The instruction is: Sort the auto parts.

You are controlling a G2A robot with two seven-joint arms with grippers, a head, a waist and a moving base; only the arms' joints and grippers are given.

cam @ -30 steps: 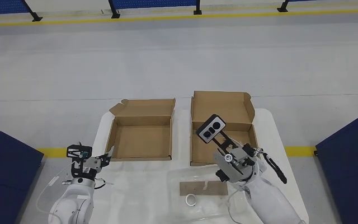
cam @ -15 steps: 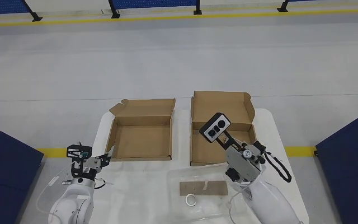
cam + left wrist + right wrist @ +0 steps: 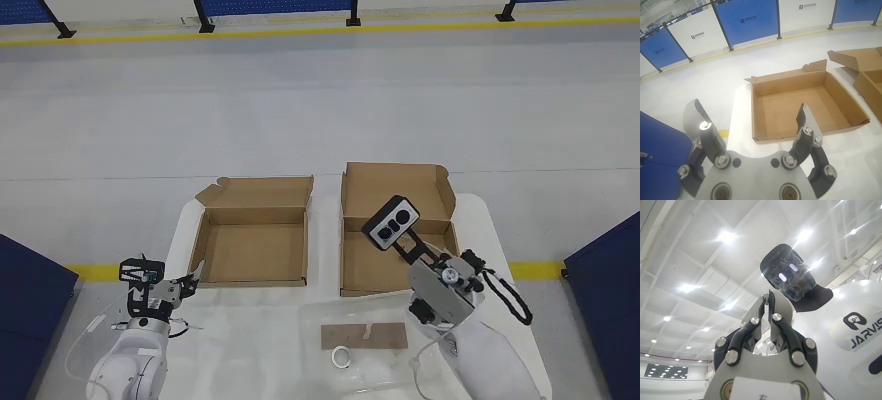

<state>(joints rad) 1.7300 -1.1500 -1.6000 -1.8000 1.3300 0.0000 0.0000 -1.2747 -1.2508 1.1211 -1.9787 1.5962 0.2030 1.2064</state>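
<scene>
The right gripper (image 3: 767, 297) pinches its fingers on a small shiny metal part. It holds the part up near the right cardboard box (image 3: 362, 272), probably for identification before sorting. The left gripper (image 3: 749, 106), fingers spread, hangs at the table's (image 3: 250, 320) left edge, near the left cardboard box (image 3: 250, 255).

We saw the left arm (image 3: 128, 362) held low at the near left corner of the tabletop (image 3: 260, 320), its wrist roughly level. The left gripper (image 3: 749, 106) was aimed forward over the surface, and its fingers (image 3: 806, 117) were spread wide apart. The right arm (image 3: 478, 345) stood at the near right side with its wrist (image 3: 440, 290) cocked upward, so the right gripper (image 3: 768, 295) pointed up. Its fingers (image 3: 779, 306) were pinched nearly together on a small metal part (image 3: 392, 222).
</scene>
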